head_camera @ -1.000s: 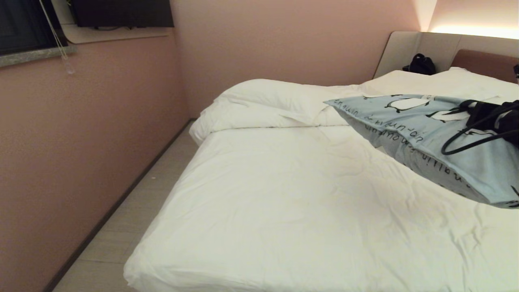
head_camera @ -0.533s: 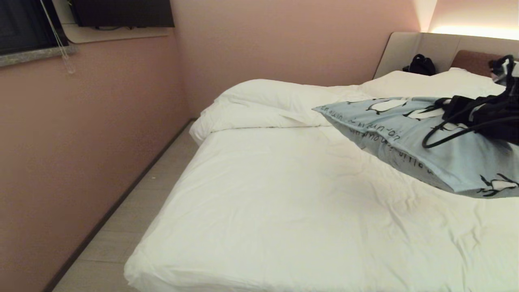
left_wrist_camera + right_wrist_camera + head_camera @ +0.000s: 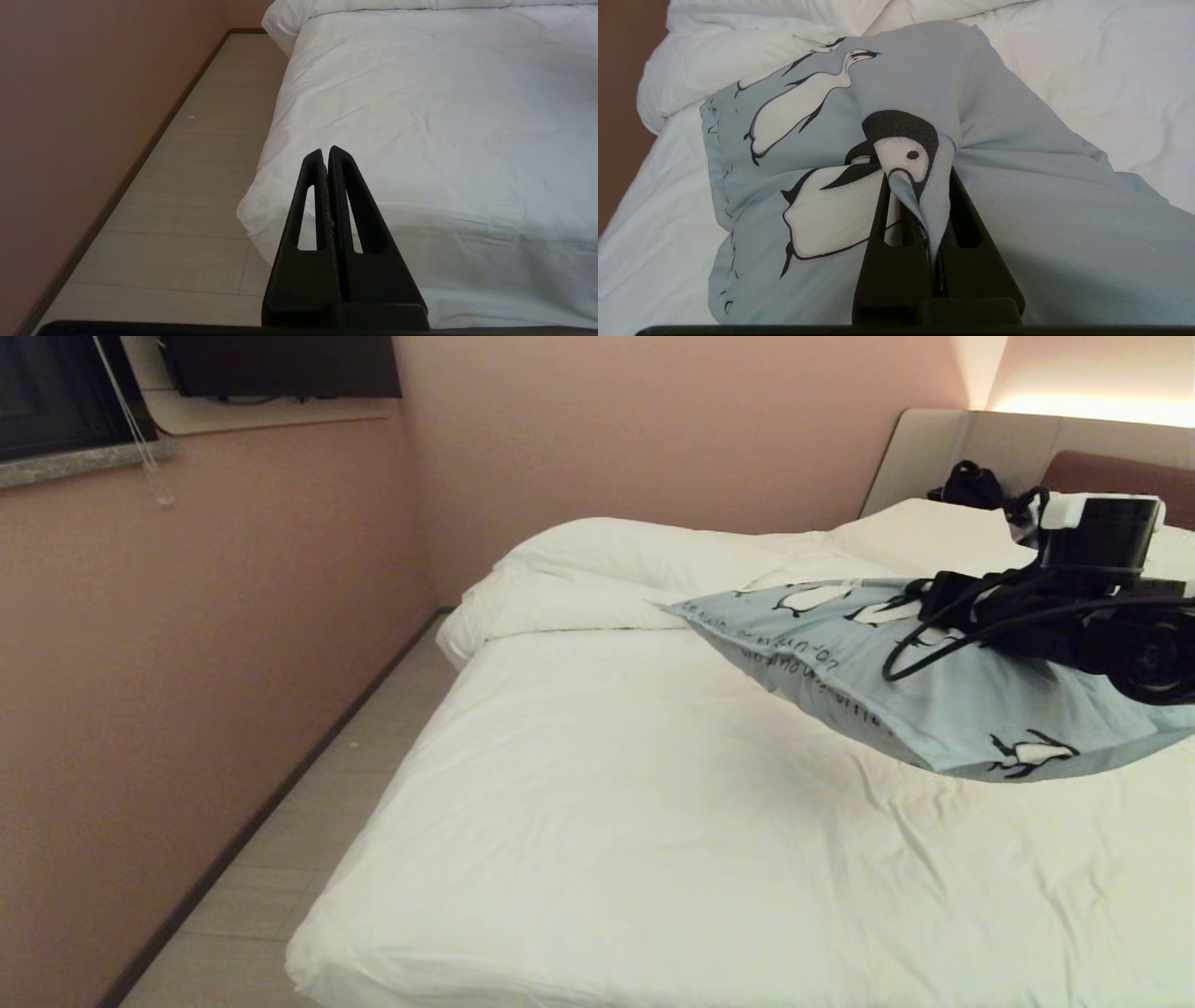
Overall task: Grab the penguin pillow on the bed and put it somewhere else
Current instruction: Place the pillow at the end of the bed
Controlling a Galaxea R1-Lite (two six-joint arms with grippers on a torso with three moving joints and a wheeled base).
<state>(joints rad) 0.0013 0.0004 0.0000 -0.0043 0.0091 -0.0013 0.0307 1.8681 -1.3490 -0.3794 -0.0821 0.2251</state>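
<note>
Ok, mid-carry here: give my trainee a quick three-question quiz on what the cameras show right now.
1. True or false: the right gripper is shut on a pinched fold of the penguin pillow.
2. Where is the left gripper? A) clamped on the pillow B) shut and holding nothing, near the corner of the bed by the floor C) open over the duvet
3. Fill in: in the head view, the pillow's edge nearest the wall points toward the rumpled ____.

Key: 1 true. 2 B. 3 duvet.
</note>
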